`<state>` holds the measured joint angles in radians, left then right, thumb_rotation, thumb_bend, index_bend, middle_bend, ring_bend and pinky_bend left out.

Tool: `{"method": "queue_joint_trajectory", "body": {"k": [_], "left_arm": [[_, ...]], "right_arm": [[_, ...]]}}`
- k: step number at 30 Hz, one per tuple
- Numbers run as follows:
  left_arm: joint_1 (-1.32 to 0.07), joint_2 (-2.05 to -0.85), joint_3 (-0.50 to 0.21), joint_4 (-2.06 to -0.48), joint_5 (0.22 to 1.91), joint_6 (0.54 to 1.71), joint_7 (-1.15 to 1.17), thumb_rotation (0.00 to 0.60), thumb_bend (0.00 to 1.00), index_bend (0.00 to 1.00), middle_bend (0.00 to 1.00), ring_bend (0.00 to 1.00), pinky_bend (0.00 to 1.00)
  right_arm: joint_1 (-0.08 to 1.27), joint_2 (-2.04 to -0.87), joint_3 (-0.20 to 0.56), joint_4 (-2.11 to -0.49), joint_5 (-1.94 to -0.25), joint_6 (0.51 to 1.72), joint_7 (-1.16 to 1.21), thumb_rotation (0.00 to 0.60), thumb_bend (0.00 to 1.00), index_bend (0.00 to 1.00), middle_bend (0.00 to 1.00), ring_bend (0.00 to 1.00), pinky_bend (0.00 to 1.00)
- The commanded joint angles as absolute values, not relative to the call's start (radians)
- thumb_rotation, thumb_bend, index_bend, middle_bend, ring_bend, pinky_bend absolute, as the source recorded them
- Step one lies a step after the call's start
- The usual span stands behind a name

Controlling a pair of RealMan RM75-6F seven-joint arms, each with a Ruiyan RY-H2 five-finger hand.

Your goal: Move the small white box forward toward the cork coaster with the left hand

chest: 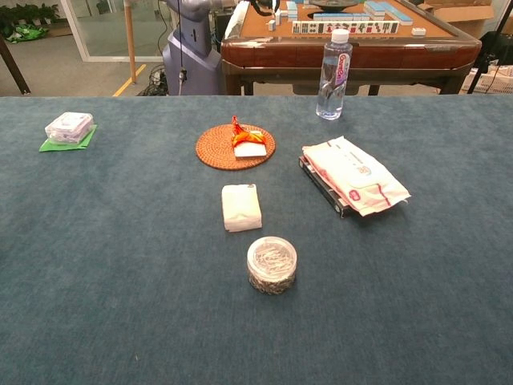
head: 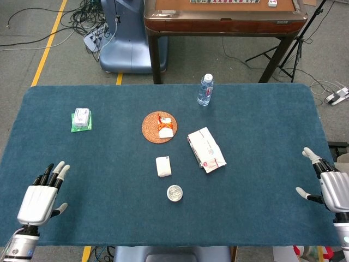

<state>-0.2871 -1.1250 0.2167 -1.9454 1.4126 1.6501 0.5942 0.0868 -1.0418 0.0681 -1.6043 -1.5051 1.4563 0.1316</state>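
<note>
The small white box (head: pixel 163 166) (chest: pixel 241 207) lies flat on the blue table, a short way on the near side of the round cork coaster (head: pixel 153 131) (chest: pixel 220 149). An orange and white wrapped item (head: pixel 165 124) (chest: pixel 249 139) sits on the coaster. My left hand (head: pixel 39 199) is far off at the near left corner, empty, fingers spread. At the near right edge my right hand (head: pixel 330 188) is also empty with fingers apart. Neither hand shows in the chest view.
A round clear tin (head: pixel 174 192) (chest: pixel 272 264) sits just near of the box. A wipes pack (head: pixel 206 149) (chest: pixel 353 184) lies to its right, a water bottle (head: pixel 205 90) (chest: pixel 334 64) at the far edge, and a small packet on green paper (head: pixel 81 119) (chest: pixel 68 128) at far left.
</note>
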Motion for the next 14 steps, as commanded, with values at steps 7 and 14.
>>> {"method": "queue_joint_trajectory", "body": {"k": [7, 14], "left_arm": [[-0.199, -1.159, 0.182, -1.816, 1.449, 1.674, 0.541, 0.6, 0.0, 0.0, 0.0, 0.0, 0.24], [-0.188, -1.177, 0.148, -1.794, 1.46, 1.633, 0.532, 0.6, 0.0, 0.0, 0.0, 0.0, 0.24]], "right_arm": [[0.077, -1.036, 0.071, -1.599, -1.499, 1.471, 0.144, 0.6, 0.0, 0.04, 0.21, 0.22, 0.46], [0.083, -1.037, 0.075, -1.582, -1.473, 1.444, 0.163, 0.6, 0.0, 0.04, 0.21, 0.22, 0.46]]}}
